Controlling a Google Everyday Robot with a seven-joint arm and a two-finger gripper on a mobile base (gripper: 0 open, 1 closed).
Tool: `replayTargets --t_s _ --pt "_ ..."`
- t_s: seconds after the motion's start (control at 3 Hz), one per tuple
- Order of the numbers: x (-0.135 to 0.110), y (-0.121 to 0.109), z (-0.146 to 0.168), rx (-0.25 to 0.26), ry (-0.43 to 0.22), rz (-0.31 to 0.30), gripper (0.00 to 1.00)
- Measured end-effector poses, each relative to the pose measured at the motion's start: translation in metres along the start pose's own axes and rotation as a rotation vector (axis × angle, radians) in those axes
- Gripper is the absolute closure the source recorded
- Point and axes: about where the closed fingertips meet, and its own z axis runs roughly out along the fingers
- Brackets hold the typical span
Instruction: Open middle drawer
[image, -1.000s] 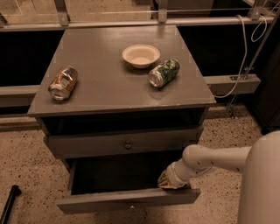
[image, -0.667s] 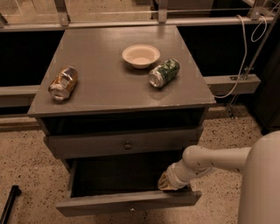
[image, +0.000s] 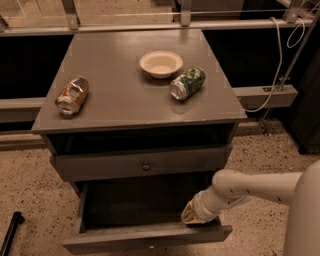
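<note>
- My claw (image: 193, 215) hangs low inside the open middle drawer (image: 125, 240), at its right end, just behind the front board. I cannot tell how wide the claw stands or whether it has hold of anything.
- The drawer stands well out from the bench (image: 125, 107). Its flat grey front lies just below and to the left of the claw, and its dark box stretches away to the left.
- Directly above the claw's left is a closed grey drawer front (image: 100, 166) with a small round dark knob (image: 145, 165).
- Higher still, on the smooth grey bench top, a pale round bowl (image: 161, 63) sits up and a little left of the claw. A green can (image: 187, 83) lies on its side beside the bowl, and a brownish can (image: 73, 94) lies on its side far to the left.
- The floor (image: 25, 185) is speckled stone. A white cable (image: 280, 65) droops up to the right.
</note>
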Motion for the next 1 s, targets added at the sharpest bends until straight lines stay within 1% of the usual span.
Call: replayTargets --t_s 0.33,0.67,1.0 --pt "-0.017 0.005 -0.018 0.077 -0.096 0.014 0.93" --pt "-0.021 -0.013 -0.028 0.168 -0.133 0.023 0.92" --pt "-0.011 -0.028 -0.012 0.156 -0.122 0.039 0.92"
